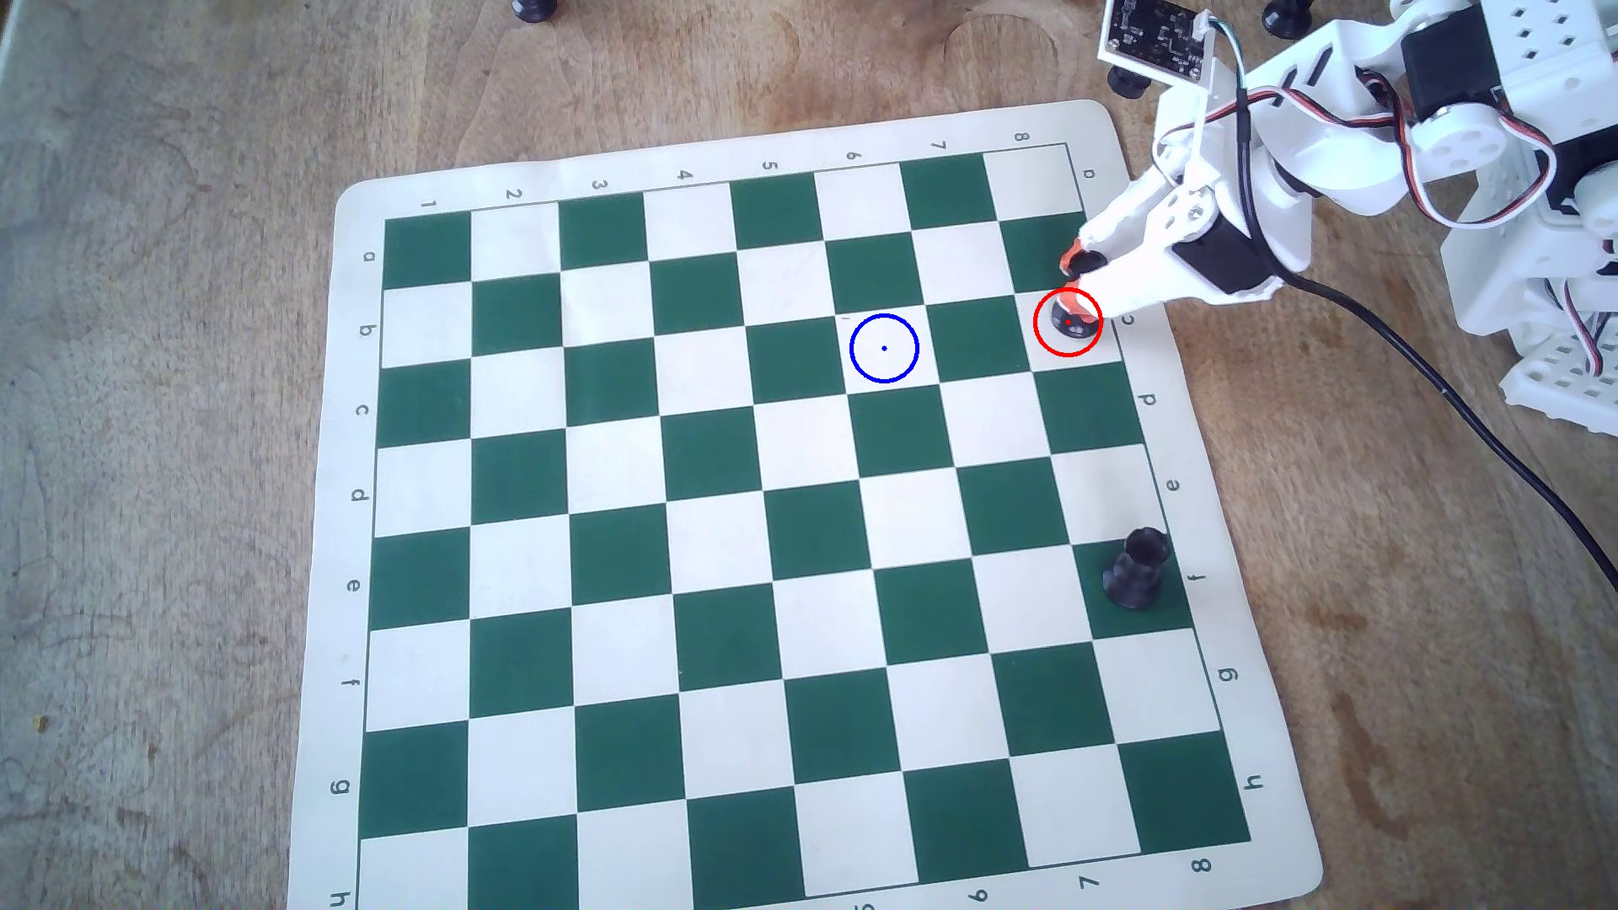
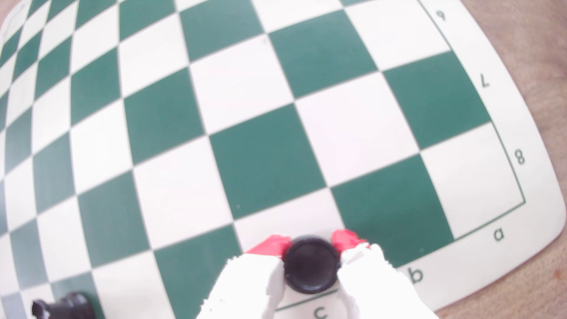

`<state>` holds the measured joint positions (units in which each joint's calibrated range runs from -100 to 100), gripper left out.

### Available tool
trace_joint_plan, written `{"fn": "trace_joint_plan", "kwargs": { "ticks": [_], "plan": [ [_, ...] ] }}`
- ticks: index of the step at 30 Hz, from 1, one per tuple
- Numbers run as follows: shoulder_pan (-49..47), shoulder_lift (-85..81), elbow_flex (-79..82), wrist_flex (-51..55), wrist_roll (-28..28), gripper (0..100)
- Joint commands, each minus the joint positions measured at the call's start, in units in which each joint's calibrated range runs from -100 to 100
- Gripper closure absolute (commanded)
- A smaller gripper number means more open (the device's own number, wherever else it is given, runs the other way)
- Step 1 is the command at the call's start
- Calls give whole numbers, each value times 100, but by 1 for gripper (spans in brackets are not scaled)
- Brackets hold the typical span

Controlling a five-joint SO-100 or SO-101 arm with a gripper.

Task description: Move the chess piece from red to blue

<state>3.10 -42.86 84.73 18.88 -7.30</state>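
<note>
The chess piece (image 2: 310,266), matte black with a round top, is clamped between the red-tipped white fingers of the gripper (image 2: 311,245). It is held over the red ring (image 1: 1067,322), on a white square at the board's (image 1: 613,455) right edge in the overhead view.

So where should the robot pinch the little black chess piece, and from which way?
Best around the narrow neck just under the rounded knob of the chess piece, coming from above with one finger on each side. The gripper already straddles it that way in the wrist view, red fingertips flanking the piece. It stands upright in the red ring, and its flared base looks too wide to pinch.
</note>
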Motion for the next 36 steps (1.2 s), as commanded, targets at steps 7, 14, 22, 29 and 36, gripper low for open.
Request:
{"fn": "trace_joint_plan", "kwargs": {
  "ticks": [7,14,22,29,36],
  "plan": [
    [-118,-927,-2226,2567,-298,100],
    [-157,-842,-4076,3812,-484,100],
    [-173,398,-4520,2813,-513,100],
    [-188,1569,-5000,2092,-513,100],
    [-16,2800,-5309,1388,-562,100]
  ]
}}
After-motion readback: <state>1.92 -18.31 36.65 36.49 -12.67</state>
